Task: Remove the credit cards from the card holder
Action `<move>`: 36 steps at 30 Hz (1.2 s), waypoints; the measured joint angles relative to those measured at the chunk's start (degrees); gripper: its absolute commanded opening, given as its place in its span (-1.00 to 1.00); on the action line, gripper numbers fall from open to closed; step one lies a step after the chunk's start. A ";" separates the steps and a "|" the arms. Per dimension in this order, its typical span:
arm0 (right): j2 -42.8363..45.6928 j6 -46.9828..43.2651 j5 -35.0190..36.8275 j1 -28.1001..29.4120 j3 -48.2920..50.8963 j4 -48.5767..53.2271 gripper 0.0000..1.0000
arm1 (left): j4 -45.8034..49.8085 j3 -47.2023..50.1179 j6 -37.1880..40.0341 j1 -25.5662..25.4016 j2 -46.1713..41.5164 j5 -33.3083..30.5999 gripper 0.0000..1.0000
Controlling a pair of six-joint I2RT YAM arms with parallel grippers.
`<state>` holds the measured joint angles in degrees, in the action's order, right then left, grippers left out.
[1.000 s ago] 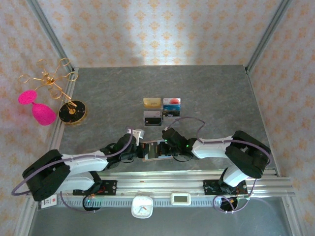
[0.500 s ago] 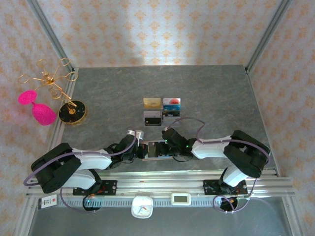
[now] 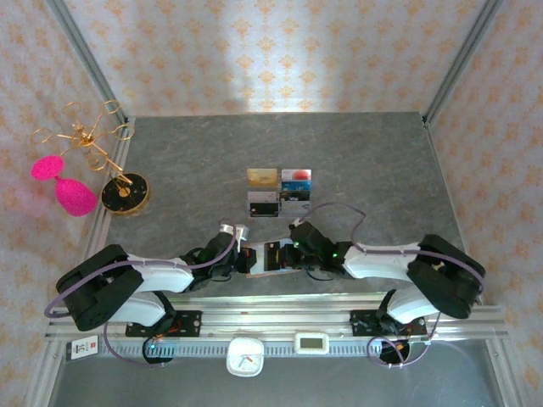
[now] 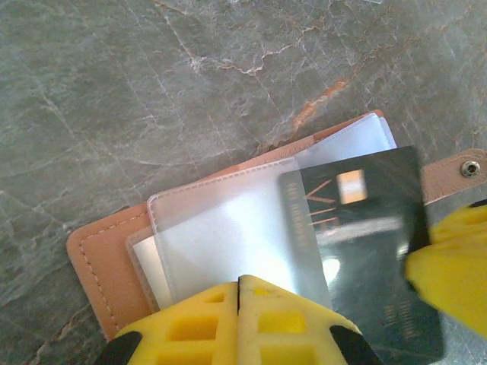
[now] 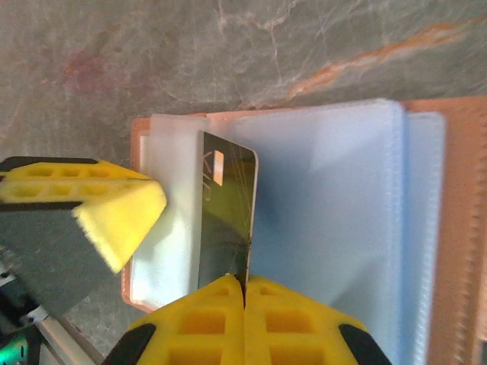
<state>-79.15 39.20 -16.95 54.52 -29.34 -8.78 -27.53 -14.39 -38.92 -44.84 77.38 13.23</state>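
Table [image 3: 382, 161]: grey, stone-look. Holder [image 3: 270, 259] laid open at table's 6 o'clock, clear sleeves fanned. Several cards [image 3: 278, 191] laid in block at holder's 12 o'clock, apart from it. Left gripper [image 4: 238, 293] set at holder's 9 o'clock, jaws closed at sleeve edge; pinch on sleeve cannot be told. Right gripper [image 5: 244, 293] set at 3 o'clock, jaws clamped on black card [image 4: 365, 251], partly overlapped by sleeve.
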 measured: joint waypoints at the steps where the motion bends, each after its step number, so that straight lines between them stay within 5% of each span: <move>1: 1.46 -0.55 0.46 0.00 0.22 0.68 -1.00 | 0.02 -0.02 0.00 0.17 0.00 0.04 -1.00; 4: 6.27 -4.04 1.75 0.00 0.26 2.82 -1.00 | 1.14 -0.13 -0.02 0.66 -0.92 0.70 -0.91; 14: 9.29 -26.27 2.40 -3.61 -16.26 11.21 -1.00 | 15.17 -5.11 -0.07 2.16 -22.23 -3.80 0.97; 22: 2.73 -46.25 -5.22 -9.84 -30.56 14.05 -1.00 | 27.12 -9.40 1.18 2.25 -36.74 -13.70 0.99; 36: -15.02 -78.97 -13.00 -16.13 -57.55 39.08 -1.00 | 33.55 -9.57 6.27 2.25 -45.75 -25.94 0.99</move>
<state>-94.17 -39.77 -29.95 38.39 -86.89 30.30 6.02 -23.97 -32.64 -42.59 31.64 -12.71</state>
